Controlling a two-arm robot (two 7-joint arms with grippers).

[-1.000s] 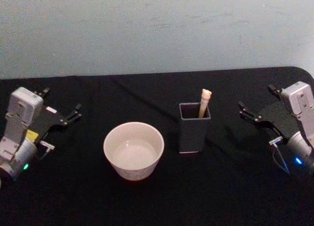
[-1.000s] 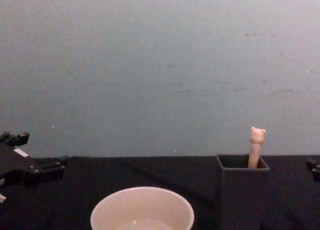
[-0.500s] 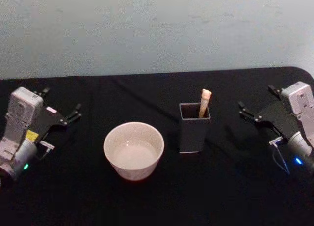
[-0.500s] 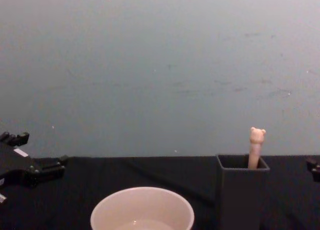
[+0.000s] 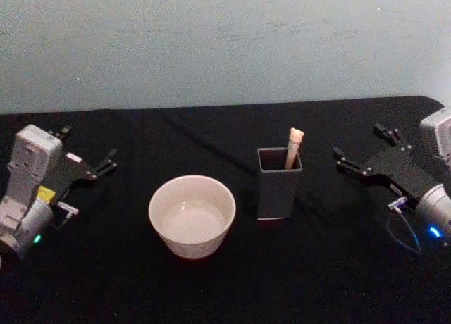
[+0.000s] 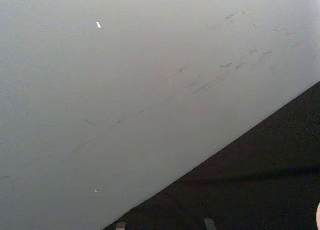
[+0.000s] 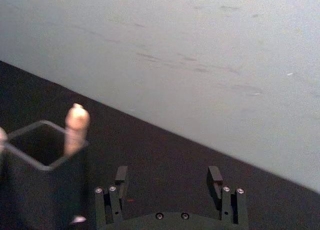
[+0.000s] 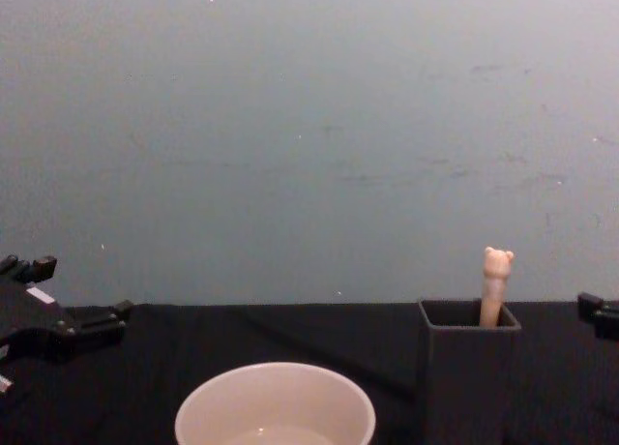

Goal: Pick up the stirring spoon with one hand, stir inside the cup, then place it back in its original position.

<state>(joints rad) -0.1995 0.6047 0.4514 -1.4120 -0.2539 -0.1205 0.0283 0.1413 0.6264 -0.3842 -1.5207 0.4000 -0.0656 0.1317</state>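
Observation:
The stirring spoon [image 5: 293, 148] stands in the dark grey square holder [image 5: 277, 194], its beige bear-topped handle sticking up above the rim; its bowl is hidden inside. In the chest view the spoon [image 8: 494, 286] rises from the holder [image 8: 468, 382]. The cream-white cup [image 5: 192, 215] sits to the left of the holder. My right gripper [image 5: 359, 141] hovers open to the right of the holder, apart from it. In the right wrist view the right gripper [image 7: 168, 174] has nothing between its fingers, and the spoon [image 7: 75, 127] lies ahead. My left gripper [image 5: 89, 144] rests open at the far left.
A black cloth [image 5: 232, 282] covers the table, with a pale wall [image 5: 225, 42] behind it. The cup [image 8: 275, 406] stands low in the chest view. Open cloth lies between the right gripper and the holder and in front of the cup.
My right gripper has shifted left toward the holder and now reaches further into view. The left arm, cup, holder and spoon have stayed put.

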